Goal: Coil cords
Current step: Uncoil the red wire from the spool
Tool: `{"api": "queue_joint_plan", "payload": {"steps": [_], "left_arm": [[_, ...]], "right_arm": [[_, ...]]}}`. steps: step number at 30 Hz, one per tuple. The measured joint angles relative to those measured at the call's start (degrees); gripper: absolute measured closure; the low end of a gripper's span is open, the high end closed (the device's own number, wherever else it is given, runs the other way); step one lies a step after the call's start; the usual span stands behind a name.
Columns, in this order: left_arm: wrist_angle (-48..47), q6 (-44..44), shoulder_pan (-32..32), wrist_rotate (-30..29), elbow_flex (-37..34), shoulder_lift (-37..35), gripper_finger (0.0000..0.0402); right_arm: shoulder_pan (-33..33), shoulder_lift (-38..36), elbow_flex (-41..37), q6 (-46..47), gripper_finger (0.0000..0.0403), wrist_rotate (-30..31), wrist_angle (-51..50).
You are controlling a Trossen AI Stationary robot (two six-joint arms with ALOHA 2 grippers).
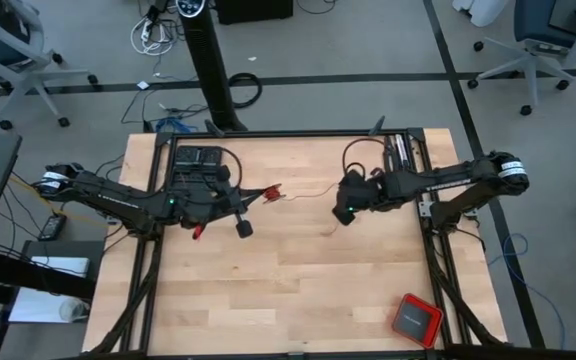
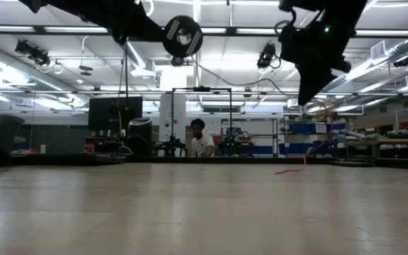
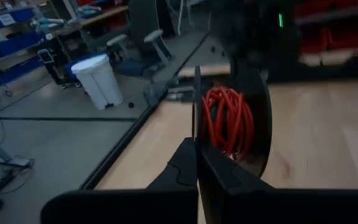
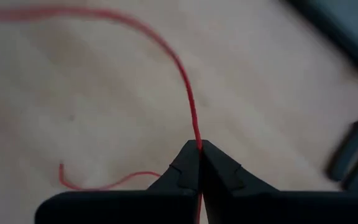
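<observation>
A thin red cord (image 4: 178, 62) runs over the wooden table (image 1: 288, 290). Part of it is wound on a black spool (image 3: 229, 121), which shows in the high view (image 1: 271, 190) and up high in the low view (image 2: 183, 35). My left gripper (image 3: 197, 144) is shut on the spool left of the table's middle, above the table (image 1: 260, 196). My right gripper (image 4: 199, 144) is shut on the loose cord right of the middle (image 1: 343, 212), above the table (image 2: 309, 95). A free cord end (image 4: 92, 185) lies on the wood. My left gripper pinches the rim of the spool's near flange (image 3: 197, 127) between its two fingers. The flange stands edge-on to the fingers. The spool is lifted clear of the table, with the red windings (image 3: 225, 118) between its two flanges. My right gripper pinches the red cord (image 4: 197, 134) between its fingertips, a single strand running lengthwise through them. The fingers point down toward the table from above. Beyond the fingers the cord curves away slack over the wood.
A red square box with a dark top (image 1: 415, 318) lies at the table's near right corner. A black device (image 1: 196, 160) sits at the far left. A person (image 2: 200, 142) is in the room beyond the far edge. Bare wood lies toward the near edge.
</observation>
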Motion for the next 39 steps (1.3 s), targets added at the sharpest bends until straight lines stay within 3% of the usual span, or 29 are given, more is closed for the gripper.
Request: {"api": "queue_joint_plan", "payload": {"steps": [9,17,22,26,32,39], "left_arm": [[-5.9,1.8,0.0,-4.3,0.0,0.0,0.0400],[-5.8,2.8,0.0,0.1,0.0,0.0,0.0400],[-7.0,-1.0,1.8,9.7,1.1,0.0,0.0400],[-8.4,-4.6,3.9,18.7,2.4,0.0,0.0400],[-10.2,-6.5,5.4,17.1,2.6,0.0,0.0400],[-20.1,-6.5,7.0,13.5,2.6,0.1,0.0400]], "right_arm": [[9.2,-9.7,0.0,-3.0,0.0399,17.4,6.0],[18.9,-13.8,0.0,-21.8,0.0399,27.5,23.3],[21.6,-12.8,0.0,-37.2,0.0399,22.9,38.7],[22.0,-11.6,0.0,-43.0,0.0399,16.2,45.9],[21.8,-9.3,0.0,-46.5,0.0399,12.2,51.1],[23.2,-7.5,0.0,-56.1,0.0399,12.5,58.9]]}}
